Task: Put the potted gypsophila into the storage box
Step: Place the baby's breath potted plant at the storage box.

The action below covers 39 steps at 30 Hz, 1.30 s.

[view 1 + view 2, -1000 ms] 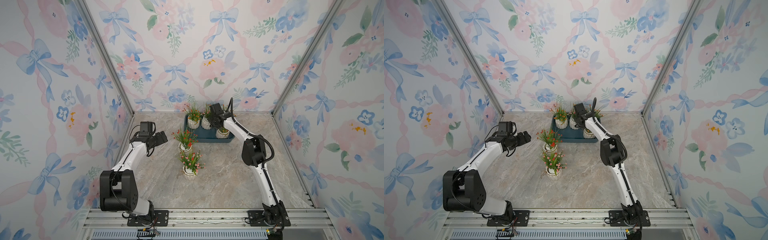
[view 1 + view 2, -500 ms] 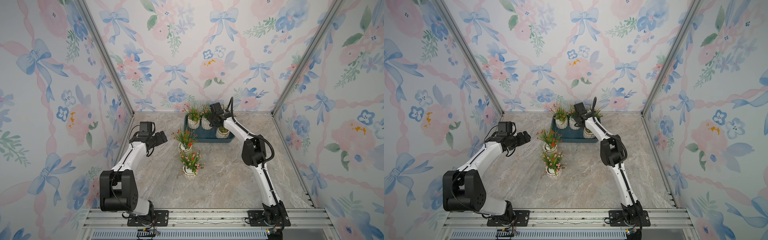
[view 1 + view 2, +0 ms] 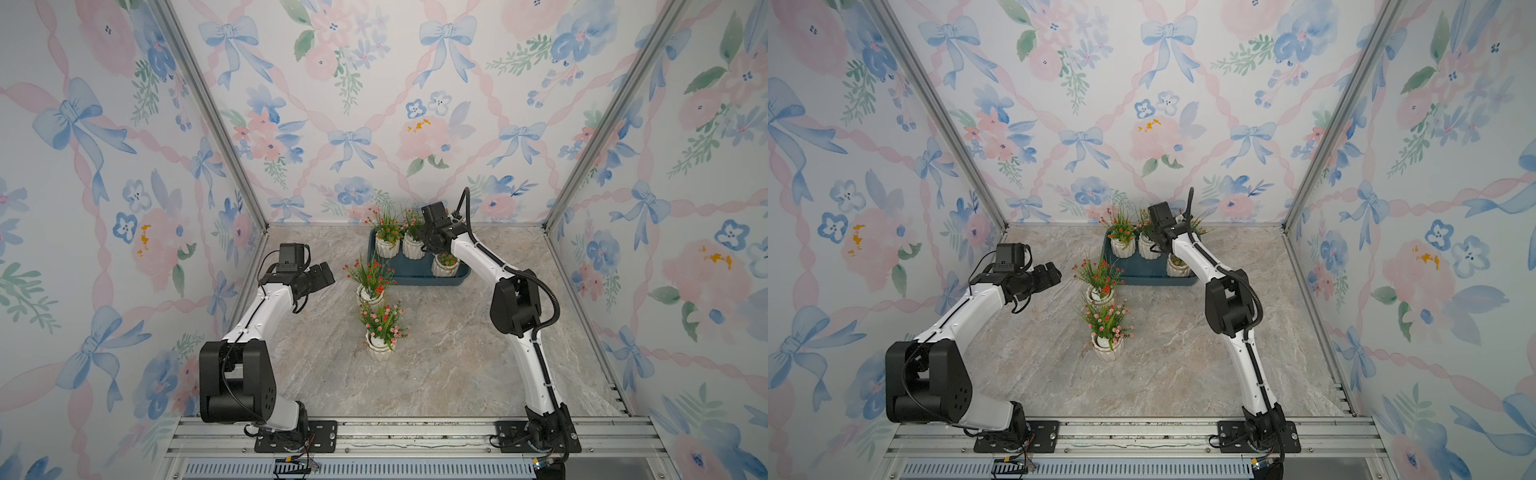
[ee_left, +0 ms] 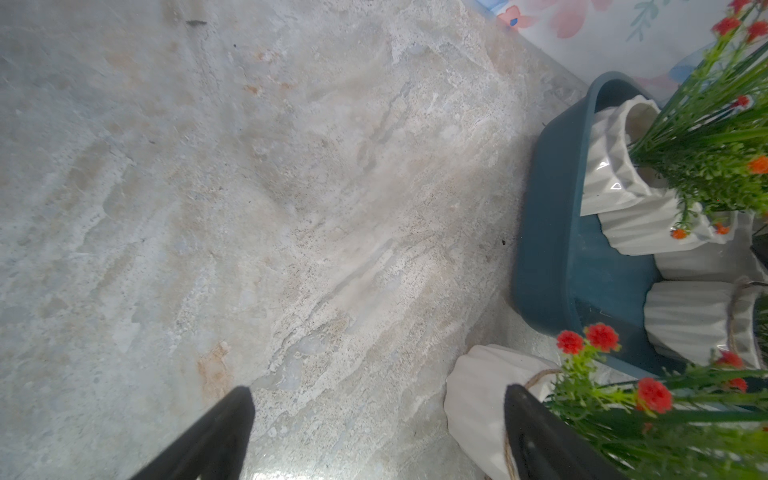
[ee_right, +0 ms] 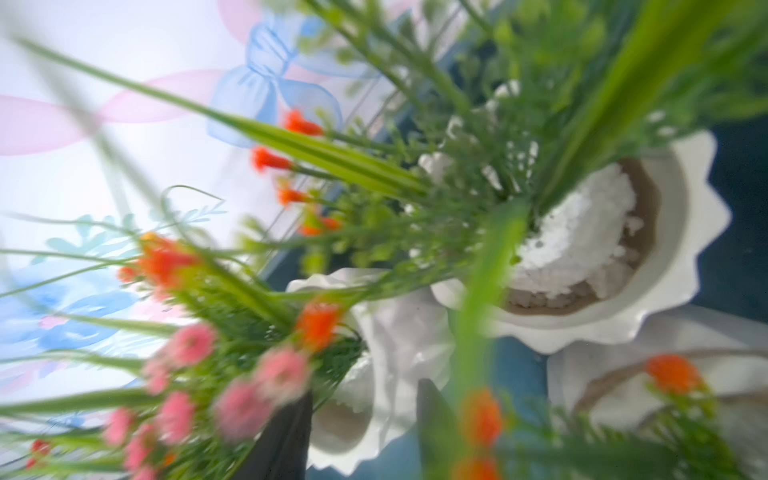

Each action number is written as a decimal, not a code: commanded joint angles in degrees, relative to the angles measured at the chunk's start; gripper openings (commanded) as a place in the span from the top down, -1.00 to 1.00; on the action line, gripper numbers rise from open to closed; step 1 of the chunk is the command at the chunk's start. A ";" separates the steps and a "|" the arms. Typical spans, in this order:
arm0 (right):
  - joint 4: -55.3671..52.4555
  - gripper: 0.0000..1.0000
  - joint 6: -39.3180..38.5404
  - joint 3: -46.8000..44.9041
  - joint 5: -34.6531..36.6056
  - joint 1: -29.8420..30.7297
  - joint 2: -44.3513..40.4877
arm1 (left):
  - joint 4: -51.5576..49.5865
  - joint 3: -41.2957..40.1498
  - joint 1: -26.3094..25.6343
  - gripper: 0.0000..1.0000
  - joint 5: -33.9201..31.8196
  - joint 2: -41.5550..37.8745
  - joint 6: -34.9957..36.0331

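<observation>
No writing, brand, number or sign can be read in any view. The pots (image 3: 387,248) are plain white and the box (image 3: 415,281) plain blue. The wallpaper (image 3: 353,124) bears only painted bows and flowers. The arms (image 3: 257,307) show bare black and white housings, and any marking on them is too small to make out.

Two potted gypsophila (image 3: 381,332) upright outside teal storage box (image 3: 409,270); others inside.
</observation>
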 commanded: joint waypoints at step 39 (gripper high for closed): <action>-7.45 -0.94 -45.04 -51.76 -1.50 1.33 -43.74 | -2.79 -5.57 -14.42 -0.77 -6.67 -6.88 -9.16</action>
